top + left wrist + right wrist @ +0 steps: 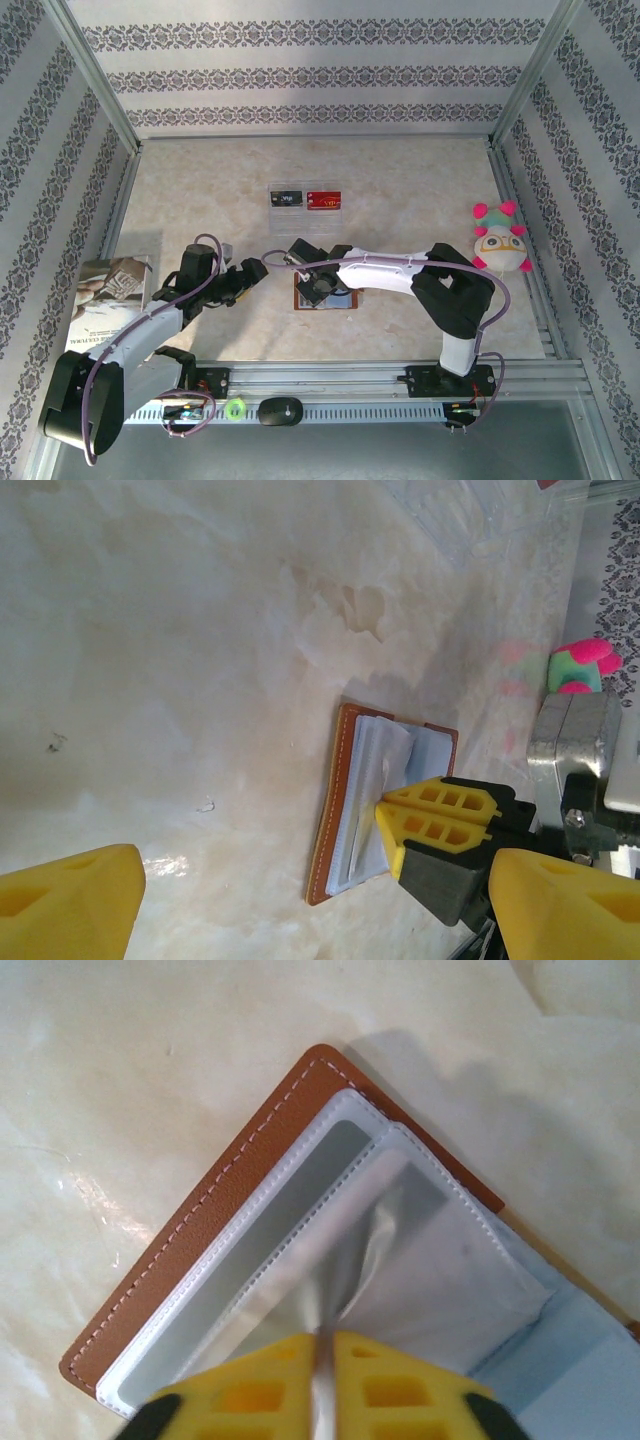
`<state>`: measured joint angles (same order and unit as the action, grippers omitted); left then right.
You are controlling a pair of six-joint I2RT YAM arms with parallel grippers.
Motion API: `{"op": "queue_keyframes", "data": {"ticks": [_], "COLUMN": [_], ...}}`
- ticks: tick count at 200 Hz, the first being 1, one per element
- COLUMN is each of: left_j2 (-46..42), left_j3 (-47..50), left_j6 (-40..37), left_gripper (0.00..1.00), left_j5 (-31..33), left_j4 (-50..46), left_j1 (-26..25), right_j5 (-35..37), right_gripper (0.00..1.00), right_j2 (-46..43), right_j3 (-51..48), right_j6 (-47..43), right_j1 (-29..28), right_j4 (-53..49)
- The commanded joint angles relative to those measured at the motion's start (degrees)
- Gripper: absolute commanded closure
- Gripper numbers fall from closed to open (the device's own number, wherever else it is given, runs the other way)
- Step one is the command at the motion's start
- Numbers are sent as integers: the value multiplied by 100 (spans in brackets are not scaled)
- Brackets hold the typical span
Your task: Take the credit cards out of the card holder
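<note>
Your right gripper (322, 1345) is clamped on a clear sleeve (350, 1225) of the card holder (190, 1250). Lift it gently, and pin the leather with the left gripper (238, 282), its jaws apart beside the card holder.

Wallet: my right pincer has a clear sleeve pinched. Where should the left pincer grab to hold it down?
Take the wallet by its long brown stitched edge, the side away from the right pincer. It lies flat and bare beyond the clear sleeves and faces the open left pincer, so come from the left, likely pressing down.

Brown card holder (200, 1230); red card (324, 200), black card (285, 198).
</note>
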<state>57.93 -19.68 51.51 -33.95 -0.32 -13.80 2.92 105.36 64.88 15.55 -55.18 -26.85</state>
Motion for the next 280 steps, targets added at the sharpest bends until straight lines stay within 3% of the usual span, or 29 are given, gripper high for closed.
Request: {"op": "queue_keyframes", "data": {"ticks": [1,36,71,128,184,214,240,280], "left_j2": [16,109,352,1077,1933,2284,2440,2600], "left_j3": [-185,-224,-259,-583,-819,-940,-975,-995], "left_j6": [-55,-44,30,50,192,200,215,245], "left_gripper": [11,11,13,42,47,59,64,82], "left_j5": [98,179,270,558,678,710,738,744], "left_j4": [94,234,757,1290,1940,2088,2136,2159], "left_j1": [-114,-320,-751,-1376,-1781,-1916,-1968,-2056], "right_j5": [-194,-528,-1421,-2625,-2813,-2849,-2823,-2816], "right_gripper": [99,100,100,100,100,100,100,100], "right_j2": [225,-48,-623,-1144,-1372,-1368,-1376,-1364], "right_j3": [-199,-390,-948,-1679,-2004,-2080,-2120,-2121], "right_j6": [-69,-90,167,764,971,1045,1084,1134], "right_j1": [20,117,440,982,1101,1094,1089,1092], "right_j4": [40,409,1393,2636,2993,3114,3167,3222]}}
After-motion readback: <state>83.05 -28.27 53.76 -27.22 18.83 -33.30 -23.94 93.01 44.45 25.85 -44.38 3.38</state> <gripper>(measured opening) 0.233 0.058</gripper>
